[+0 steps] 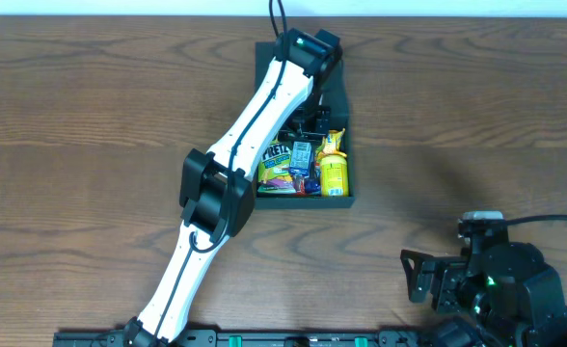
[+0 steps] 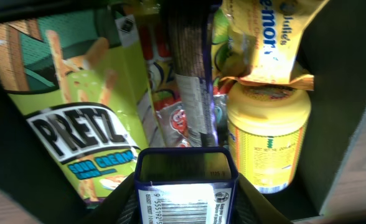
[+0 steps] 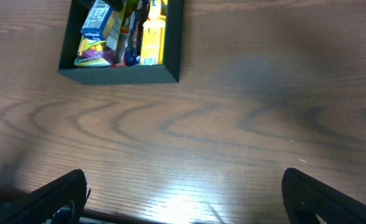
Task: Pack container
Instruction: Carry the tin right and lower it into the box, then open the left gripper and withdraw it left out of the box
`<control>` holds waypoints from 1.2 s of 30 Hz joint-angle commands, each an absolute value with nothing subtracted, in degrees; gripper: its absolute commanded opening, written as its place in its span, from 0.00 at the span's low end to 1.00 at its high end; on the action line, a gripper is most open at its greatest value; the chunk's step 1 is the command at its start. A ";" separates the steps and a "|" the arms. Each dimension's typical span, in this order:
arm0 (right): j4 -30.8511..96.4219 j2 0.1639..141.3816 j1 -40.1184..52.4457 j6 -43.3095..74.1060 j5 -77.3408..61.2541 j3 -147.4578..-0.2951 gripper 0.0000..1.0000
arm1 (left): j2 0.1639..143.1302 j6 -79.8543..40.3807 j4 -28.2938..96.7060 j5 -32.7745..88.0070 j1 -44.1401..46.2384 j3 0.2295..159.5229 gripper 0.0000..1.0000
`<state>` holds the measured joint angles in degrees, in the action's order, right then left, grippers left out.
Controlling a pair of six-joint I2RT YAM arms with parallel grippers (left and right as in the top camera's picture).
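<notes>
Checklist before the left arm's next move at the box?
1. Left tool over the container: ok.
2. Grip on the blue barcode carton: ok.
3. Pretz packet and yellow canister within the walls: ok.
4. Free space at the far end: cannot tell, the left arm hides it.
5. Right tool open, away from the container: ok.

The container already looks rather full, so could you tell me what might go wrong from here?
The container is crowded: the blue packet in the left claw may jam between the Pretz bag and the yellow tub and end up standing proud. Pressing it down could crush the dark wrapper lying just past it.
</notes>
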<state>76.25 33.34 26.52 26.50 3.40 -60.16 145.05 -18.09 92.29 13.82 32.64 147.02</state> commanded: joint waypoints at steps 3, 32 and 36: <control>76.31 33.28 26.26 25.87 3.60 -60.71 0.99 | 142.58 -21.91 94.15 15.27 32.77 147.00 0.06; 76.31 33.28 26.26 25.87 3.60 -60.69 0.99 | 137.82 -22.74 91.96 9.02 30.74 148.40 0.70; 76.31 33.28 26.26 25.87 3.60 -60.69 0.99 | 132.29 -22.59 89.91 3.07 26.94 148.40 0.63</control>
<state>76.25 33.34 26.52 26.50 3.40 -60.16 137.80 -22.59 90.00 8.75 29.87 147.02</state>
